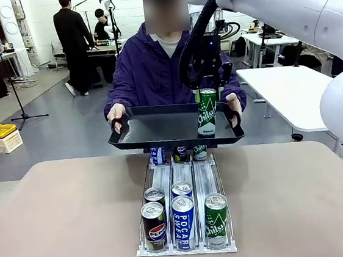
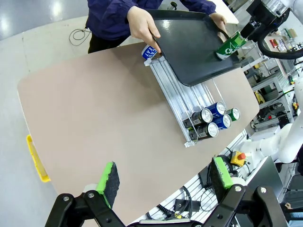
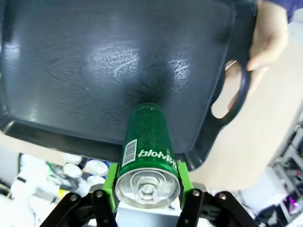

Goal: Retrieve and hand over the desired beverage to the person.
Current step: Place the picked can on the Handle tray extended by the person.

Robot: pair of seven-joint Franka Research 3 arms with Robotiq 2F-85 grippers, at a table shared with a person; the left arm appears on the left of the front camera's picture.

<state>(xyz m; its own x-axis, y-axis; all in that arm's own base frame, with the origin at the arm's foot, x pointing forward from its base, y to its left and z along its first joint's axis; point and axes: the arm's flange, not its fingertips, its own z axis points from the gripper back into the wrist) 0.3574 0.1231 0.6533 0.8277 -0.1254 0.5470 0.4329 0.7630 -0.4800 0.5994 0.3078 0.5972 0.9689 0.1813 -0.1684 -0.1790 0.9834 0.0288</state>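
A: Item one?
B: Green can, "Chilsung" lettering, upright over the right end of the black tray. The person holds the tray by both handles, beyond the worktop. The can's base is at the tray floor or just above it; I cannot tell whether they touch.
A: Held by?
B: Right hand, closed on the can's upper sidewall, green pads on opposite sides.
A: Left hand?
B: Left hand, spread wide, nothing in it, high above the worktop.
A: Handling, item one?
B: My judgement: top looks sealed, so probably full and fairly weighty. The thin metal wall would dent under a hard squeeze. It is smooth and round, apt to slip, or to roll if tipped. Best taken across the sidewall, firm but not crushing. Being tall and narrow, it may topple if the tray tilts.
A: Remaining stock?
B: On the worktop, the rack, three lanes, with black, blue and green cans at the front.
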